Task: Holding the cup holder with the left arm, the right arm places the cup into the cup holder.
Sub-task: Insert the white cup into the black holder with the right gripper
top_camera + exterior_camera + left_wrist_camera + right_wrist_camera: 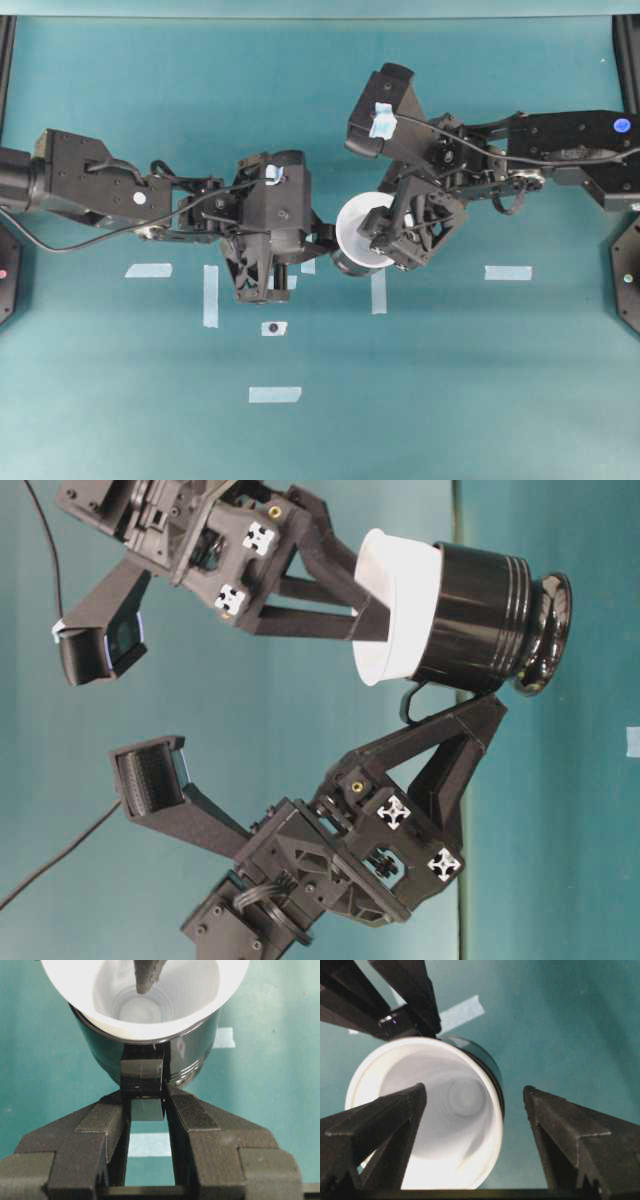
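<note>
The left gripper (147, 1125) is clenched on the short tab handle (142, 1082) of the holder (490, 615), keeping that black cylinder steady. The cup (360, 228) sits nested in the holder, its white rim (145, 1032) flaring out above the holder's lip. To the right of the holder, the right gripper (475, 1125) stands released, jaws wide: one finger (380, 1120) reaches inside the cup's mouth, the other (575, 1135) hangs outside, clear of the holder.

The risk from here looks to be that inner finger. If the right arm pulls away sideways rather than straight out of the cup, the finger could catch the rim and drag the light cup back out, or tilt it. A hard tug could also twist the holder around the narrow tab, since the left jaws grip only that.

The holder is held above a plain teal table (450, 400). Pale tape strips (508, 272) lie flat around the holder, some to its left, one just beside it, one well to its right. Little of the room shows beyond the table.
</note>
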Controlling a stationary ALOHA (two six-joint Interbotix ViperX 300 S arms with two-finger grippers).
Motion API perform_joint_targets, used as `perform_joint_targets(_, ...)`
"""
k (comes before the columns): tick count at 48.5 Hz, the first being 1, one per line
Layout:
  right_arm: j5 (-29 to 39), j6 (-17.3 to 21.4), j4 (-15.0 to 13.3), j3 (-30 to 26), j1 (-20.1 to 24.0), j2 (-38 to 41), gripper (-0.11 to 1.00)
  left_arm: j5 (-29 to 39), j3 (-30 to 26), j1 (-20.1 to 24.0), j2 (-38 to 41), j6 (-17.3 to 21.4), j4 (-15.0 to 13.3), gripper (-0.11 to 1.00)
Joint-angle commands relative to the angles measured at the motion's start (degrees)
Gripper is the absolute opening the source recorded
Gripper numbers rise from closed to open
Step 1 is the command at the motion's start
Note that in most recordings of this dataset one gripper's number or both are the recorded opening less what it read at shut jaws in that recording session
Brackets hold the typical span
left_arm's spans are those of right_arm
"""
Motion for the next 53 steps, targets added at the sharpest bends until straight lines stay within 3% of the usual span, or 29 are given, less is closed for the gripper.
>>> perform_joint_targets(1, -0.3, -0.3, -0.5, -2.0, 0.1, -1.7, 0.88, -2.0, -0.1, -0.1, -1.1, 0.1, 0.2, 0.27)
perform_joint_targets(17, -0.2, -0.3, -1.0, -2.8, -0.3, -3.7, 0.88, -9.3, 3.3, -0.1, -1.3, -0.4, 0.2, 0.27)
perform_joint_targets(53, -1.3, 0.1, -1.0, 0.1, -0.9, -8.6, 0.88, -15.4, 9.1, -0.1, 0.1, -0.9, 0.2, 0.27)
